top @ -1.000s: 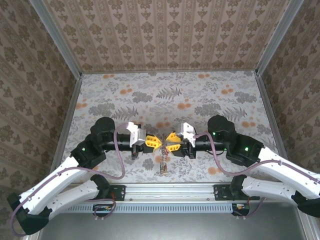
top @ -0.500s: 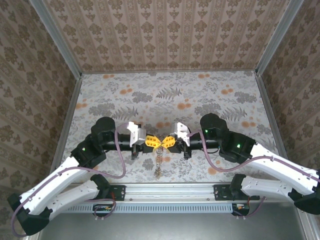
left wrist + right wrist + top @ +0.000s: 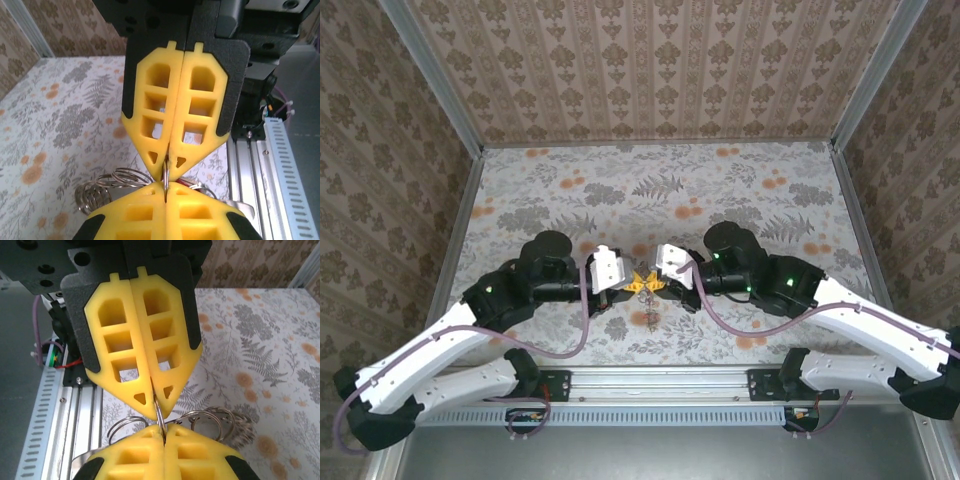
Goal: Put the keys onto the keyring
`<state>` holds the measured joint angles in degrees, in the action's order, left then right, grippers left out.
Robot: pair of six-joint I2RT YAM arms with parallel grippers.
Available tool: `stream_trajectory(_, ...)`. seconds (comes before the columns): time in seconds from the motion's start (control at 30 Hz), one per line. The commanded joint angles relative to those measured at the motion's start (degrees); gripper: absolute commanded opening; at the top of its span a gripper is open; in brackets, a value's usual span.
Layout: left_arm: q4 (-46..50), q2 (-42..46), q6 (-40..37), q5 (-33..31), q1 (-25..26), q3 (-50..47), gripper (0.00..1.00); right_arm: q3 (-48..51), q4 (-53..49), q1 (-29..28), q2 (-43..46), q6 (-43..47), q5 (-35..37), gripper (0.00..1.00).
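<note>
Floral-print table surface (image 3: 740, 200), patterned walls around. Left gripper (image 3: 634, 284) at left of thin silver wire keyring (image 3: 166, 176), right gripper (image 3: 657, 283) at its right, tips meeting. Each gripper's yellow fingers pressed together, both pinching keyring edge-on, probably to steady it for threading. Top view adds dangling metal bundle (image 3: 649, 316) just below keyring. Wrist views add coiled wire loops (image 3: 205, 419) beside keyring. Keys too small to pick out.

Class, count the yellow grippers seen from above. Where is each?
2: left gripper and right gripper, tip to tip near the table's front, both pinching the keyring.
</note>
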<state>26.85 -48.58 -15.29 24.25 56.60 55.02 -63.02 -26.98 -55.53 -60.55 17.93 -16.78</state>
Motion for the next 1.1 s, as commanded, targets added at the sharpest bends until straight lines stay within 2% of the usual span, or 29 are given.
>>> stream_trajectory(0.0, 2.61, -1.44, -2.23, -2.01, 0.9, 2.62, 0.05, -2.89, -1.81, -0.79, -1.05, 2.09, 2.0, 0.0)
stream_trajectory(0.1, 3.03, -2.77, -2.38, -1.9, 1.19, 3.2, 0.05, -3.67, -2.62, -1.65, -2.18, 2.61, 3.25, 0.0)
stream_trajectory(0.17, 3.03, -3.45, -2.37, -1.25, 1.34, 3.26, 0.0, -4.3, -3.3, -2.46, -3.13, 3.16, 4.52, 0.0)
stream_trajectory(0.23, 2.33, -3.52, -2.06, -0.59, 1.32, 2.77, 0.0, -4.71, -3.43, -3.17, -3.77, 3.66, 5.17, 0.0)
stream_trajectory(0.4, -2.94, 0.33, -0.23, 4.81, 0.77, 0.12, 0.0, -1.67, -0.98, -3.18, -0.98, 2.86, 1.33, 0.0)
stream_trajectory(0.5, -6.49, 3.09, 1.75, 9.54, -1.19, -1.43, 0.0, 0.21, 0.51, -3.1, 1.1, 2.2, -2.36, 0.13)
stream_trajectory(0.57, -8.43, 4.25, 2.9, 12.09, -2.4, -2.16, 0.0, 0.98, 1.16, -3.12, 2.01, 1.99, -4.35, 0.16)
stream_trajectory(0.73, -13.24, 6.38, 5.51, 17.42, -3.86, -4.44, 0.0, 1.8, 2.71, -3.1, 3.18, 1.33, -6.51, 0.16)
stream_trajectory(1.07, -19.49, 6.62, 8.21, 20.07, -4.09, -8.24, 0.0, 3.03, 6.38, -3.07, 4.48, 0.18, -8.14, 0.15)
